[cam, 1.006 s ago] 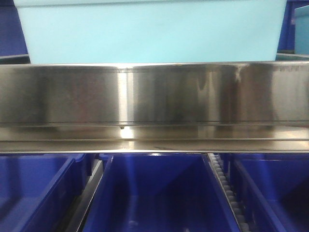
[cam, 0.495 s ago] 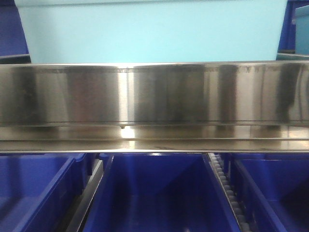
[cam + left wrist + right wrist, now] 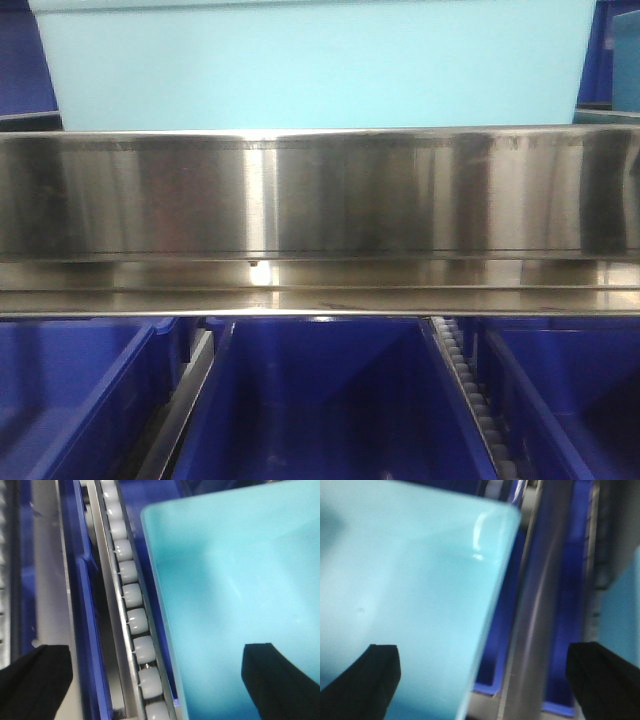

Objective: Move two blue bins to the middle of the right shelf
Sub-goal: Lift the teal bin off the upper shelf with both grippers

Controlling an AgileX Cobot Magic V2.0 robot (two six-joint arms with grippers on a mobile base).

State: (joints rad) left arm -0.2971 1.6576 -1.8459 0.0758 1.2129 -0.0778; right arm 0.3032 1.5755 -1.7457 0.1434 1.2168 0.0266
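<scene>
A pale blue bin (image 3: pixel 310 65) stands on the steel shelf rail (image 3: pixel 320 195) at the top of the front view. Dark blue bins (image 3: pixel 320 400) sit side by side on the level below. In the left wrist view the pale bin (image 3: pixel 235 580) fills the right side. My left gripper (image 3: pixel 155 685) is open, with one finger over the bin and the other left of the roller track (image 3: pixel 132 595). In the right wrist view the pale bin (image 3: pixel 405 590) fills the left side. My right gripper (image 3: pixel 485 682) is open, straddling the bin's right edge. Neither holds anything.
Dark blue bin walls (image 3: pixel 85 605) flank the roller track on the left. A steel upright (image 3: pixel 540 610) and dark blue bin walls (image 3: pixel 570 630) run right of the pale bin. More roller wheels (image 3: pixel 470 390) separate the lower bins.
Only the reflections on the steel rail shift a little. The bins stay where they were.
</scene>
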